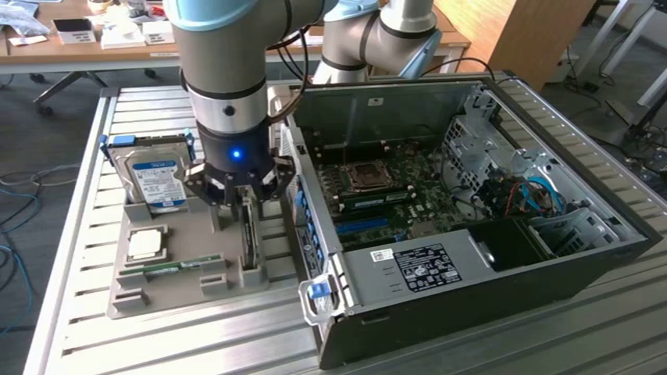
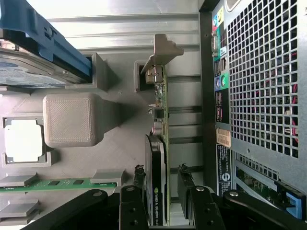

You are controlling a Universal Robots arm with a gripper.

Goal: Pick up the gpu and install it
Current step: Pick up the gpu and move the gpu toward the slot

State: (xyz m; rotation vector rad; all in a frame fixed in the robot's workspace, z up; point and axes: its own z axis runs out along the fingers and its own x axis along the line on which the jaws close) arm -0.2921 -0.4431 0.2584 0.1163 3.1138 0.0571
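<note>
Now | fingers (image 2: 185,182) part open | straddling upright gpu (image 2: 155,191), unclamped

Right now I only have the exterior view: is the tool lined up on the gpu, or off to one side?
Observer: Lined up. In the wrist view the tool straddles the gpu, one finger on each face.
Operator: Closed on it yet?
Observer: No, it is open. A gap shows between the card and the finger on the case side.
Operator: Which way does the fan shroud face?
Observer: The shroud faces away from the case; the green board side faces it.
</note>
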